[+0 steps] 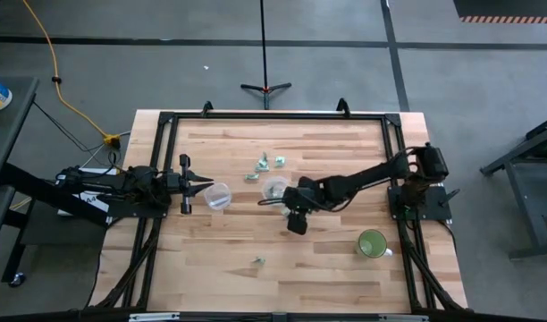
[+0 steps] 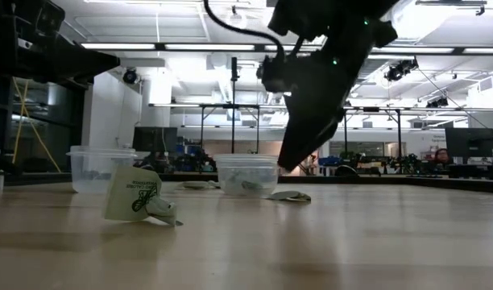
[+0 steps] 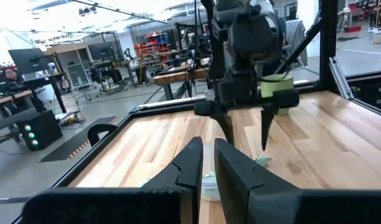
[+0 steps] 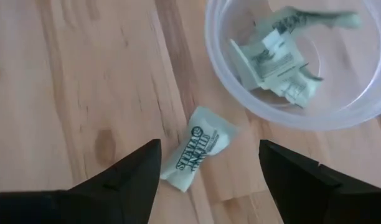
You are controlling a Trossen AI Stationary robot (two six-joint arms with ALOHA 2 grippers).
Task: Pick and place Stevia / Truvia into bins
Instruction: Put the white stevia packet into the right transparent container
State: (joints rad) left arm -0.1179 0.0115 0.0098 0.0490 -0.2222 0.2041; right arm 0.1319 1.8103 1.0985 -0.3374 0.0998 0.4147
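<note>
My right gripper is open and points down near the table's middle. One green-and-white sachet lies flat on the wood between its fingers, untouched. Just beyond it stands a clear cup with several sachets inside. In the low view that sachet lies at the foot of this cup. My left gripper waits at the left, fingers nearly together, above the second clear cup. More sachets lie farther back, and one lies near the front edge.
An opaque green cup stands on the table's right side, near the right arm's base. The black frame rail runs around the table. Bare wood stretches across the near half, apart from the green cup and the single sachet.
</note>
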